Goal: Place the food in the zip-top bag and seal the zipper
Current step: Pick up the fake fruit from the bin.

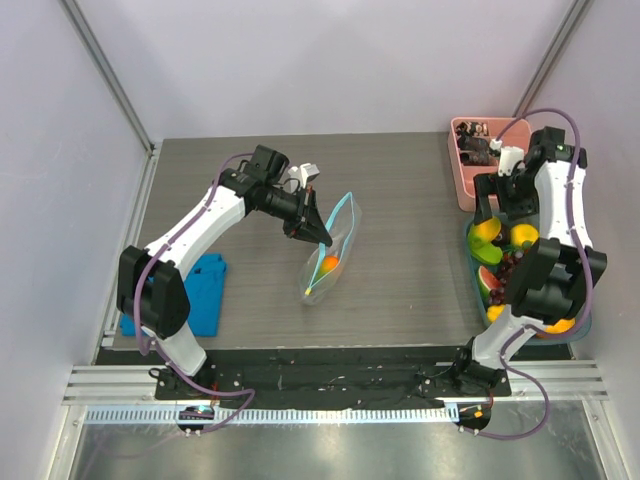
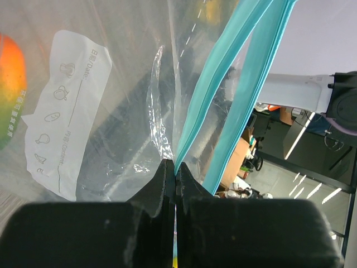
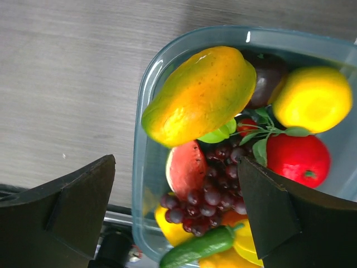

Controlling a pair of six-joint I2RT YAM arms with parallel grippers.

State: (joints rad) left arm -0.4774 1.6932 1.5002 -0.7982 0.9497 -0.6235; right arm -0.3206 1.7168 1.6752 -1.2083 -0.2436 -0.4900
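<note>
The zip-top bag point(image 1: 328, 262) stands in mid-table with its mouth held up; an orange fruit point(image 1: 330, 264) lies inside. My left gripper point(image 1: 322, 240) is shut on the near strip of the teal zipper point(image 1: 346, 212). In the left wrist view the jaws point(image 2: 175, 167) pinch the zipper point(image 2: 223, 84), with the clear bag point(image 2: 117, 111) and the orange-green fruit point(image 2: 8, 84) behind. My right gripper point(image 1: 497, 210) hangs open over the food tub. Between its fingers point(image 3: 178, 206) lie a watermelon slice point(image 3: 187, 167), purple grapes point(image 3: 217, 192), an orange-yellow mango point(image 3: 201, 92), a lemon point(image 3: 312, 97) and a green cucumber point(image 3: 201, 248).
The clear teal tub point(image 1: 476, 285) of fruit sits at the right edge; its rim point(image 3: 139, 167) shows in the right wrist view. A pink tray point(image 1: 462, 165) stands behind it. A flat blue cloth point(image 1: 205, 290) lies at the left, near the left arm's base.
</note>
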